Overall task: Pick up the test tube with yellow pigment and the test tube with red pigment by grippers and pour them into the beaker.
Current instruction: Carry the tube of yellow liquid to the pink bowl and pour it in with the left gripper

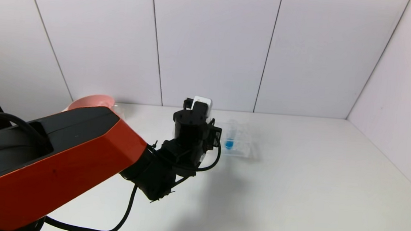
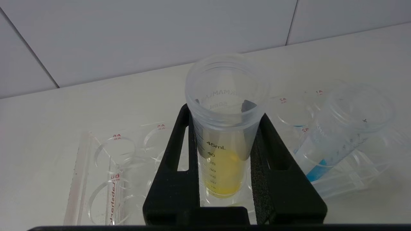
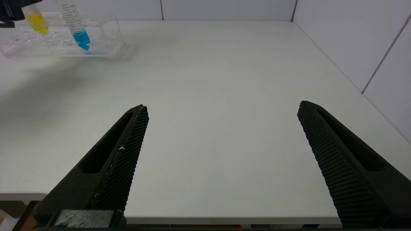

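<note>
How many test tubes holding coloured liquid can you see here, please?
2: the clear yellow-tipped tube held in the left gripper above the clear rack; the blue-tipped tube leaning in that rack. A red one isn't visible.

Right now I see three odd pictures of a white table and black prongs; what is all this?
It is a two-armed robot, seen through three cameras. One looks down from its head; one sits on each wrist.

In the head view the orange and black left arm reaches toward a clear tube rack on the white table. Its wrist camera shows the left pincer shut on the test tube with yellow pigment, above the rack. A tube with blue liquid leans in the rack beside it.

The right wrist camera shows the right pincer open and holding nothing, above bare table. A pink bowl peeks from behind the left arm.
</note>
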### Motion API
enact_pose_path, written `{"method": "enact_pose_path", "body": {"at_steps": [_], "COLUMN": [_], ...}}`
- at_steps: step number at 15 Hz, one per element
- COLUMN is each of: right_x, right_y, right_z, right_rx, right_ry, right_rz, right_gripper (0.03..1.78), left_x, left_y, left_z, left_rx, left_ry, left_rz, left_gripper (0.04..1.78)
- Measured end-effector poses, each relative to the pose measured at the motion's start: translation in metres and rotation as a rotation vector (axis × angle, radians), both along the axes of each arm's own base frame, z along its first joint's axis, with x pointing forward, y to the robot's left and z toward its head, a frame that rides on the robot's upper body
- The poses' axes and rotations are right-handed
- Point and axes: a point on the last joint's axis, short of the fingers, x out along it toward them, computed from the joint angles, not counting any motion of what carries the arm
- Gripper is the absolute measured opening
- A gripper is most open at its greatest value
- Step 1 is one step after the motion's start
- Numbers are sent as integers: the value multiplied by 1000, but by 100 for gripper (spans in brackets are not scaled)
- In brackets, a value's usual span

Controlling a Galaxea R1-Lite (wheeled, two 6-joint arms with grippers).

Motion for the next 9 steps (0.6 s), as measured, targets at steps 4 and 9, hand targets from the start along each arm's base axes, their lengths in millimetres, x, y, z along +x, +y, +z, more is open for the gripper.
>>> {"method": "enact_pose_path", "body": {"at_steps": [4,9], "right_x": [0,0], "right_y": [0,0], "right_z": [0,0], "right_rx": [0,0], "right_ry": [0,-1], "right_rz": [0,0], "right_gripper": [170,170], "left_x": [-4,-23], "left_y": [3,11], "left_z": [16,47], "left_rx": [-19,-49], "left_ry": [-27,-62], "left_rz": [-2,-30], "left_gripper": [46,46]}}
